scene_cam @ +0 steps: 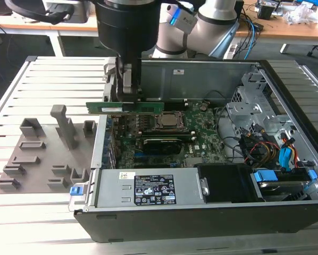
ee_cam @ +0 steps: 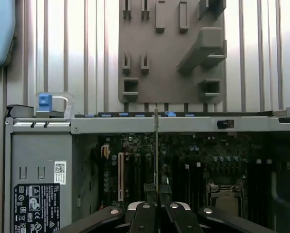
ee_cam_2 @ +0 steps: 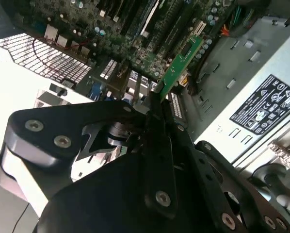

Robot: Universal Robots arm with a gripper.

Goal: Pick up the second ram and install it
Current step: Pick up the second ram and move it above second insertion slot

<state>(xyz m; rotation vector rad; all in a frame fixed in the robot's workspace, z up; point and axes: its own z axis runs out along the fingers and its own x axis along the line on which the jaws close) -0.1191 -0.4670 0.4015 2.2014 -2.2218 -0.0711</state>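
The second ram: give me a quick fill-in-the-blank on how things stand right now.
1. The gripper is ____ on the second ram.
2. The second ram hangs in the air ____ the motherboard, not yet seated in a slot.
3. The grey fixture plate lies on the exterior view's ____ of the computer case.

Missing words: shut; above; left.
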